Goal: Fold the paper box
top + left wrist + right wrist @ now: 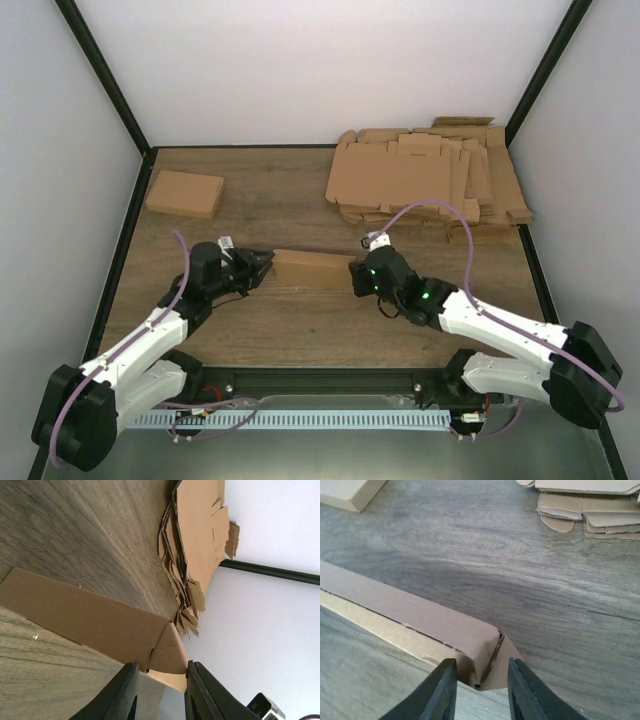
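Just beyond the arms' bases, the paper box (pixel 312 268) lies across the middle of the wooden table (pixel 300 335), its long side running left to right. Our left gripper (pixel 161 695) straddles the folded flap at its left end; we cannot tell whether the jaws pinch it. Our right gripper (pixel 479 692) meets the right end with its jaws apart, the box's corner sitting between them. Farther back on the left rests a closed cardboard box (pixel 184 193). At the far right lies a thick pile of flat cardboard sheets (pixel 430 175).
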Controlling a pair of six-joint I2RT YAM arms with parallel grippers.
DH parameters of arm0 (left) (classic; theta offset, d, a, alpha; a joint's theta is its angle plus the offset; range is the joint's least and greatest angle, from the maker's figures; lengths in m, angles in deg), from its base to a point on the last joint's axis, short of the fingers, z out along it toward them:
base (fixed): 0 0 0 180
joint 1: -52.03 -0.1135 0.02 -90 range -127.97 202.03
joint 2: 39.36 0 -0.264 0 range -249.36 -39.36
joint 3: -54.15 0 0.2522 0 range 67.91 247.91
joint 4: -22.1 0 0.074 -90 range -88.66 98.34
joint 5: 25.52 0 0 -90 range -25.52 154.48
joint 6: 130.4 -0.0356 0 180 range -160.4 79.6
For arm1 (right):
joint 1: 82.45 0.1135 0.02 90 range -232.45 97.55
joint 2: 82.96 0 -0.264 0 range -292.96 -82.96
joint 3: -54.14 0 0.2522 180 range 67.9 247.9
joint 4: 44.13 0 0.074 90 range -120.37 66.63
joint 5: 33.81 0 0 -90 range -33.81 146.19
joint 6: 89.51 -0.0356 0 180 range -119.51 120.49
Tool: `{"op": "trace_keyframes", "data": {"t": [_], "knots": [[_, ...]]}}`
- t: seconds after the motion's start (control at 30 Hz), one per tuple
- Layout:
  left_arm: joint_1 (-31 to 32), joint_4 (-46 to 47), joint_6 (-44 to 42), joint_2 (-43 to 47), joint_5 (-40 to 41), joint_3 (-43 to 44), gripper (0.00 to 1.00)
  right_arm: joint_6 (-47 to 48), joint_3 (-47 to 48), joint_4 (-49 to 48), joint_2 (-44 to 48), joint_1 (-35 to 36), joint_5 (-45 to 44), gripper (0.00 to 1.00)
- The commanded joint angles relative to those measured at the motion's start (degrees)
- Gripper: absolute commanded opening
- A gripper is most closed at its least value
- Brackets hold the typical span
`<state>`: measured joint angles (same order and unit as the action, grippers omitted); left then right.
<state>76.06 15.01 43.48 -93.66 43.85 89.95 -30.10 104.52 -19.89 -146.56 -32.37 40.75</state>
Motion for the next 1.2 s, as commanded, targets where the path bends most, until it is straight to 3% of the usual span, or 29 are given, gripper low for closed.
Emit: {"op": "trace_keyframes", "data": {"t": [0.0,0.37,0.5,0.83,1.17], "knots": [[-0.1,-4.0,-0.7,-0.8,1.2,-1.0,0.29,1.6,0.1,10.7,3.4,0.3,3.9,0.34],[-0.1,-4.1,-1.3,-1.3,1.3,-0.6,0.29,0.2,8.2,14.2,2.6,-0.6,5.3,0.48],[-0.1,-4.6,-1.4,-0.9,1.6,-0.8,0.29,-1.6,11.4,15.7,2.1,-2.2,4.4,0.48],[0.0,-4.6,-1.6,-0.9,1.5,-0.9,0.29,-4.1,13.6,16.9,-2.1,-4.7,6.3,0.21],[-0.1,-4.9,-1.9,-1.1,1.7,-0.9,0.29,-4.8,8.6,17.3,-1.9,-4.7,7.9,0.04]]}}
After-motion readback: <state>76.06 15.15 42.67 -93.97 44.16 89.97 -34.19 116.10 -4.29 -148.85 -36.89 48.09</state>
